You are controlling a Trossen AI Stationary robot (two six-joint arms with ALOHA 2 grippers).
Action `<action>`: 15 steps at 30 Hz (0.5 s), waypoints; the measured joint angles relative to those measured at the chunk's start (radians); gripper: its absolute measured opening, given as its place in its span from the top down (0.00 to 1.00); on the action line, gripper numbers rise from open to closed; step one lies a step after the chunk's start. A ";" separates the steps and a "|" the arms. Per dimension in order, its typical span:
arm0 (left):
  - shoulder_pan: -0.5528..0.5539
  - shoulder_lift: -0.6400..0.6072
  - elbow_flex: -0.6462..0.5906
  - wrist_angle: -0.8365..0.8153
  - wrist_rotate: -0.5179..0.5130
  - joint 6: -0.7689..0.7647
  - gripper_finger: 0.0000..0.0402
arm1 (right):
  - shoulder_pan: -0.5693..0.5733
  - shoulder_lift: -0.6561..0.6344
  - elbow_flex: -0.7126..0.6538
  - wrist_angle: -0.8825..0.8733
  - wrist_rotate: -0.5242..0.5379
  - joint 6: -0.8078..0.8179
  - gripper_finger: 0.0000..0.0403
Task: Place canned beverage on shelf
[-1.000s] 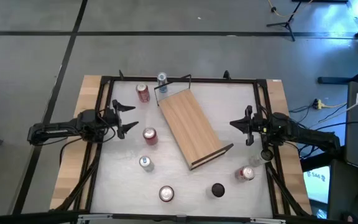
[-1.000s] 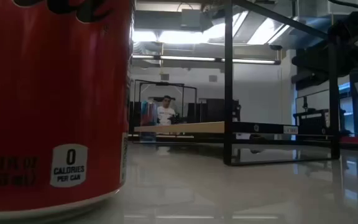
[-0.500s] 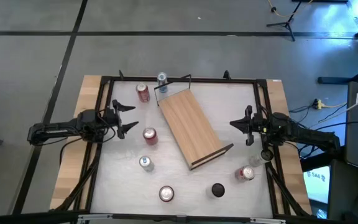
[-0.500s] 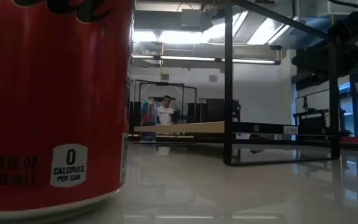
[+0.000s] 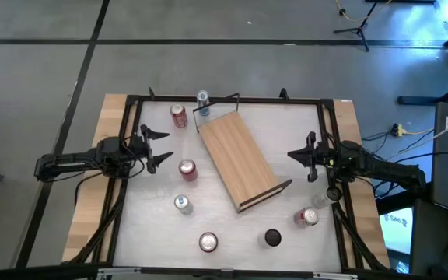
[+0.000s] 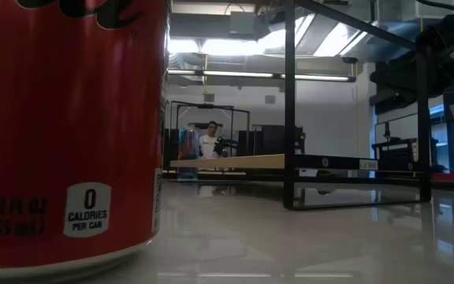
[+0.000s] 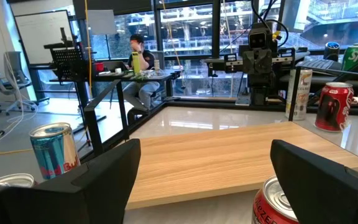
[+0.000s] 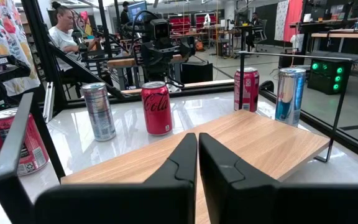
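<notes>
The shelf (image 5: 239,159), a light-wood board with black wire rails at its ends, stands slantwise on the white table's middle, the board raised off the top. Several canned beverages stand upright around it: a red one (image 5: 187,169) just right of my left gripper, a red one (image 5: 179,116) and a blue one (image 5: 202,99) at the far edge, a silver one (image 5: 182,204), and a red one (image 5: 208,243) at the near edge. My left gripper (image 5: 162,148) hovers open at the table's left edge, pointing level at the shelf. My right gripper (image 5: 294,154) hovers shut at the right edge, also facing the shelf (image 8: 247,143).
A black can (image 5: 272,237), a red can (image 5: 309,217) and a silver can (image 5: 333,193) stand at the near right. A black frame (image 5: 224,99) runs around the table. In the low view a red can (image 6: 69,126) fills the left half. People sit beyond the table.
</notes>
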 joint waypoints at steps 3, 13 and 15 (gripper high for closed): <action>0.000 0.000 0.000 0.000 0.000 0.000 0.13 | 0.000 0.000 0.000 0.000 0.000 0.000 0.96; 0.000 0.000 0.000 0.000 0.000 0.000 0.13 | 0.000 0.000 -0.001 0.003 0.079 0.000 0.96; 0.000 0.000 0.000 0.000 0.000 0.000 0.13 | 0.000 0.000 -0.001 0.004 0.096 -0.001 0.96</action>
